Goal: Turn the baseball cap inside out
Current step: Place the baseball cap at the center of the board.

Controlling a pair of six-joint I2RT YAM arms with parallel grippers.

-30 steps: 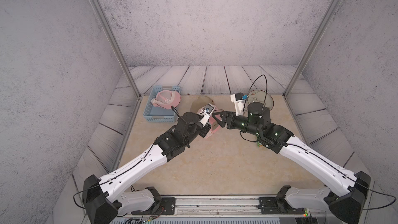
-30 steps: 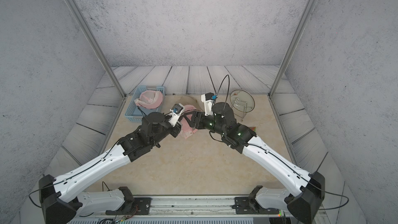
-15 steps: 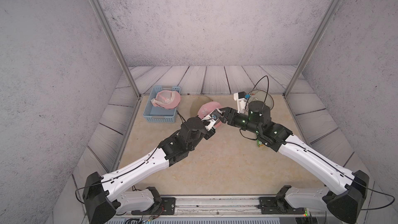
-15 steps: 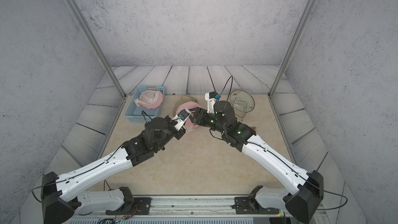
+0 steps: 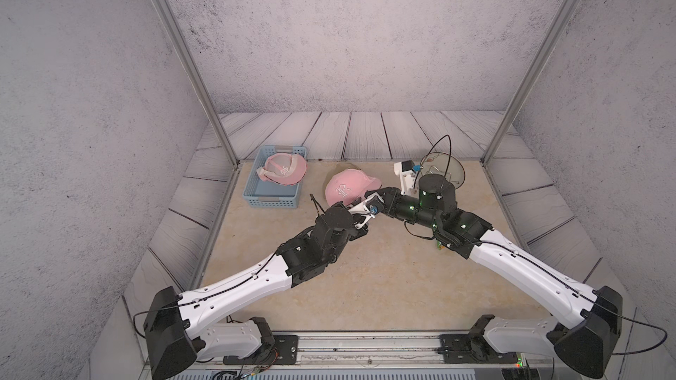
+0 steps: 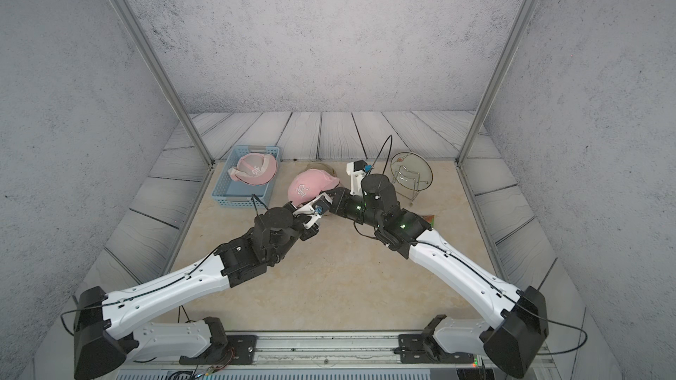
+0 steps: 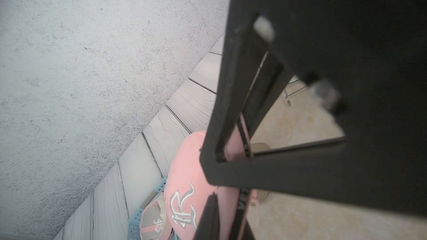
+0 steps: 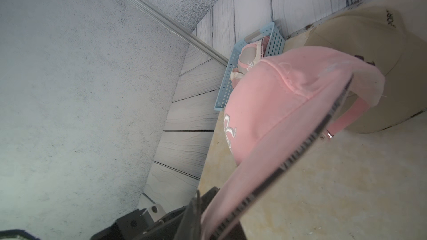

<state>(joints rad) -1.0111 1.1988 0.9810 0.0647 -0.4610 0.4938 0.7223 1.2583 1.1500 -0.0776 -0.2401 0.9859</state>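
Observation:
The pink baseball cap (image 5: 345, 188) (image 6: 309, 186) is held right side out above mid-table, its embroidered logo (image 7: 182, 206) facing forward. Both grippers meet at its near rim. My right gripper (image 5: 374, 193) (image 8: 208, 218) is shut on the rim, with the pink fabric and its black inner band (image 8: 298, 148) running out from between the jaws. My left gripper (image 5: 360, 202) (image 7: 227, 213) has its fingers (image 7: 209, 213) close together with cap fabric between them. The dark body of the right gripper fills much of the left wrist view.
A blue basket (image 5: 272, 201) at the back left holds another pink cap (image 5: 281, 169). A beige cap (image 5: 345, 168) (image 8: 358, 49) lies just behind the pink one. A glass lid on a wire stand (image 5: 442, 168) is at the back right. A small green item (image 6: 428, 219) lies under the right arm.
The right gripper has closed on the cap's rim. The cap went from crumpled between the grippers to a rounded dome. The left arm drew back toward the front.

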